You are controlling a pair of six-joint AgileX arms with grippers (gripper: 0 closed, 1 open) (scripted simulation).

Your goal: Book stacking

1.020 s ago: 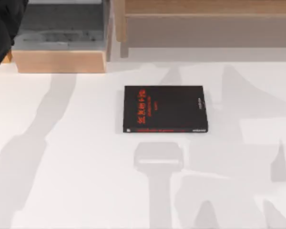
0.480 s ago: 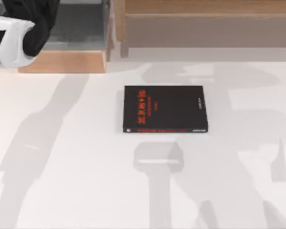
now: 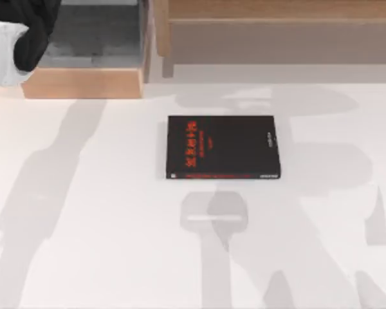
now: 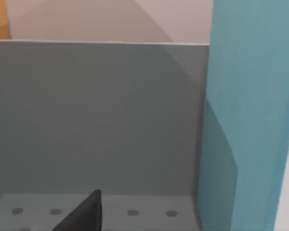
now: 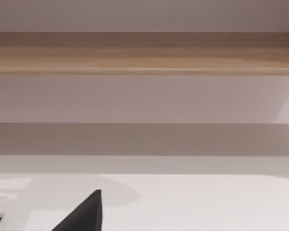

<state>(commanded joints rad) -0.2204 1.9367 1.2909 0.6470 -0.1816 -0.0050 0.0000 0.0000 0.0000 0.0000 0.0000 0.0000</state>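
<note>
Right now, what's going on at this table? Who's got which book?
Book stacking, with nothing stacked yet. The black book lies flat and untouched mid-table. The left arm is at the table's far left corner, over the wooden box. Its wrist view looks into a grey compartment with the teal book standing close by; whether it is gripped can't be told. The right arm's wrist view faces a wooden rail, the black book's corner at its edge.

Matt black book (image 3: 222,147), smooth pale table (image 3: 103,212), grainy wooden box (image 3: 83,82), smooth teal book cover (image 4: 250,110)
</note>
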